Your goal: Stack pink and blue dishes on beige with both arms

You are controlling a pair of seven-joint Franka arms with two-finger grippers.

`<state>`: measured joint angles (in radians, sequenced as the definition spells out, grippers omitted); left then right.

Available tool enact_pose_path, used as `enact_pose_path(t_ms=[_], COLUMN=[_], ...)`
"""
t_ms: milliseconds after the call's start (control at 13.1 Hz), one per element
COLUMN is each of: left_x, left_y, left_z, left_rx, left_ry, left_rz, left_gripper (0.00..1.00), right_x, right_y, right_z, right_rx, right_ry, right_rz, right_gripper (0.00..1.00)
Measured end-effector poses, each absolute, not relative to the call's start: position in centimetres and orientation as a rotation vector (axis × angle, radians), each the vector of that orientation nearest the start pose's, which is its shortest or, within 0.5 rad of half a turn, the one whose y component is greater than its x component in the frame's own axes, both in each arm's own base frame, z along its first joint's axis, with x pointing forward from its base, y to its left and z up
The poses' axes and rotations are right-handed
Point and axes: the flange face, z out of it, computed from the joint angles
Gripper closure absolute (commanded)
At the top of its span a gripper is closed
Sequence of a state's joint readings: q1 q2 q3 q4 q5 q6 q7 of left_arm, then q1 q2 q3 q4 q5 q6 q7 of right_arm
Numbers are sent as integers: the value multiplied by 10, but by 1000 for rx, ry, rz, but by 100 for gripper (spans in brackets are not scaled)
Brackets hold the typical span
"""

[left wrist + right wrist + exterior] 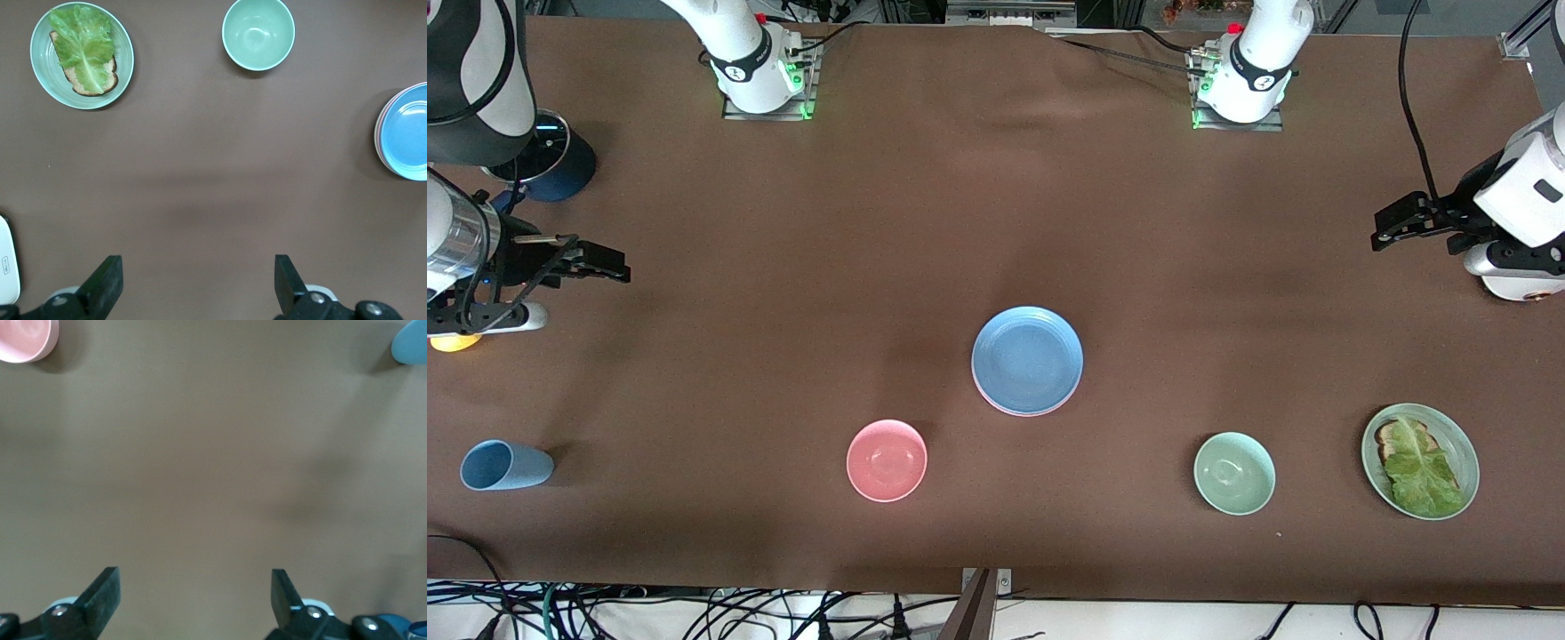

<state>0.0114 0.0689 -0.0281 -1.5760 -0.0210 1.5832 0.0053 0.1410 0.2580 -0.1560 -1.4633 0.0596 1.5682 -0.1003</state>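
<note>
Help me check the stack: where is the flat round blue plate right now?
The flat round blue plate sits mid-table on top of a pink plate rim, farther from the front camera than the pink bowl and green bowl.

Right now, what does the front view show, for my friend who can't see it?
A blue plate tops a stack mid-table, a pink plate's edge showing beneath. Both open claws, right and left, wait at the table's ends. Nearer the camera: cup, pink bowl, green bowl, lettuce plate.

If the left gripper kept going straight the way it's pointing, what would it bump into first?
Probably just the brown table. The left gripper is open and points down at bare cloth. The green bowl, the lettuce plate and the blue plate all lie off to the sides of that line.
</note>
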Motion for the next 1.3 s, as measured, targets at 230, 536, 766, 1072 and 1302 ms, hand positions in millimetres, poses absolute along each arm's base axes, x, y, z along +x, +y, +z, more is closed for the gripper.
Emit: enact_pose_path(t_ms=[230,536,766,1072,1302], left_x=[575,576,576,576,576], left_y=[-11,-11,-11,-11,-10], left_z=[582,580,579,579,579], left_rx=[-3162,-3162,-3162,-3162,-3162], left_ry=[33,33,33,32,29], left_rz=[104,108,111,112,112], left_gripper=[0,0,0,0,0], right_x=[622,622,622,622,622], right_y=[11,16,14,12,17], right_z=[524,532,532,532,532], right_rx=[-3109,-3145,-3146,-3146,-3146], right_ry=[-141,-169,-165,-158,-168], right_rz=[236,217,218,218,218], right_gripper=[0,0,0,0,0])
